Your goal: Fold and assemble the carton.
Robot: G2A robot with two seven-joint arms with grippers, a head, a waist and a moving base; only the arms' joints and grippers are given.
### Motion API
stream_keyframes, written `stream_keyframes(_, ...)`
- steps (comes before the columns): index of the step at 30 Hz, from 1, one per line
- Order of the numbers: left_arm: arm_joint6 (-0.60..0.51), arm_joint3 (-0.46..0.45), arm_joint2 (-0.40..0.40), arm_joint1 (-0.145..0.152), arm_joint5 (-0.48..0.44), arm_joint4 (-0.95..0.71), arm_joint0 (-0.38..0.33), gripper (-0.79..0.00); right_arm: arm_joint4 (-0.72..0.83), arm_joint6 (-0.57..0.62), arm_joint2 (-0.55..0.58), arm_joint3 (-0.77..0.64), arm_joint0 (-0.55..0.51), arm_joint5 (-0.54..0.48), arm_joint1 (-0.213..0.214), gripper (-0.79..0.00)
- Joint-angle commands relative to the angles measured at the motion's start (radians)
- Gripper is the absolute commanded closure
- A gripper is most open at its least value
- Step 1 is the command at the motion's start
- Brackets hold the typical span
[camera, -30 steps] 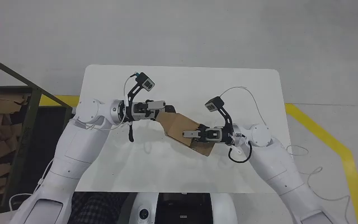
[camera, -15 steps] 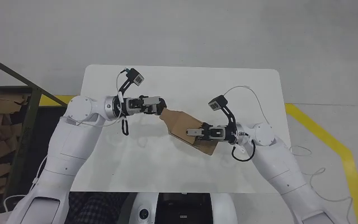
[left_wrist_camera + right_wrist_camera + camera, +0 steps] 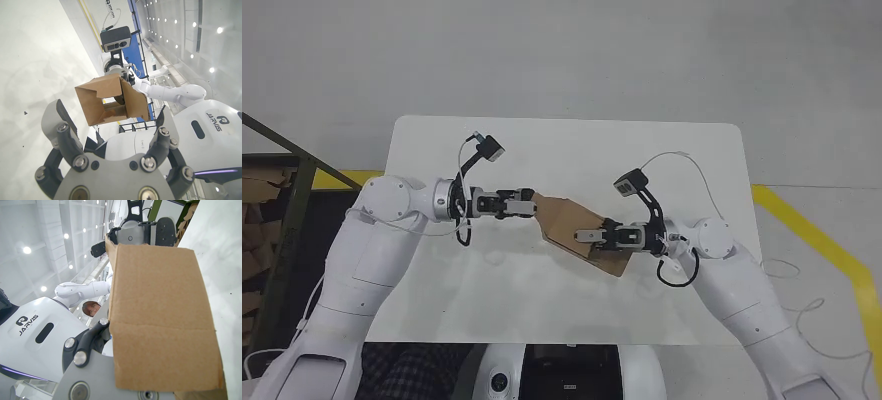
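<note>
A: What stands furthest left?

B: A dark green frame (image 3: 282, 150) with loose brown cardboard scraps (image 3: 257, 205) behind it, just off the left edge of the white rectangular counter (image 3: 442, 290).

A: And the left end effector (image 3: 529, 203)?

B: It hangs over the counter a little left of centre and points right, at the left end of the brown cardboard carton (image 3: 564, 220). Its fingers (image 3: 62, 117) are spread wide. The tips sit just beside the carton's open mouth, and they do not touch the flaps.

A: Where is the carton itself?

B: It is over the middle of the counter, held slantwise. Its left end is farther away and its right end is nearer. It is an open-ended sleeve with its end flaps standing out. The left wrist view looks straight into it (image 3: 134, 104), and the right wrist view shows one flat creased panel (image 3: 160, 306). Its lower edge is clear of the counter.

A: The right end effector (image 3: 587, 237)?

B: It is clamped onto the carton's right half, with one finger lying on top of the panel and a dark pad showing inside the sleeve.

A: Anything further right?

B: A yellow floor stripe (image 3: 802, 215) runs past the counter's right edge.
</note>
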Motion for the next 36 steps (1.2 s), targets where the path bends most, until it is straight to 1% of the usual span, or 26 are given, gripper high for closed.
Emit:
stream_keyframes(1,0.016,-0.005,0.001,0.002,-0.009,0.04,-0.003,-0.785,-0.001,-0.001,0.0,0.0,0.0,0.0,0.0,0.0)
stream_keyframes(7,0.043,-0.013,0.01,0.006,-0.026,0.113,0.008,-0.785,0.003,-0.001,0.008,-0.005,0.002,-0.004,0.001,0.0)
stream_keyframes(14,0.068,-0.017,0.027,0.009,-0.036,0.154,0.017,-0.785,0.01,0.002,0.013,-0.021,-0.002,-0.008,0.001,0.0)
stream_keyframes(19,0.081,-0.008,0.037,0.009,-0.031,0.151,0.015,-0.785,0.013,0.006,0.014,-0.029,-0.006,-0.009,0.001,0.0)
stream_keyframes(30,0.084,0.029,0.07,0.005,-0.017,0.091,-0.008,-0.785,0.026,0.009,0.004,-0.039,-0.006,-0.013,-0.003,0.0)
stream_keyframes(36,0.09,0.042,0.072,0.006,-0.018,0.088,-0.019,-0.785,0.024,0.011,0.004,-0.037,-0.008,-0.013,-0.003,0.0)
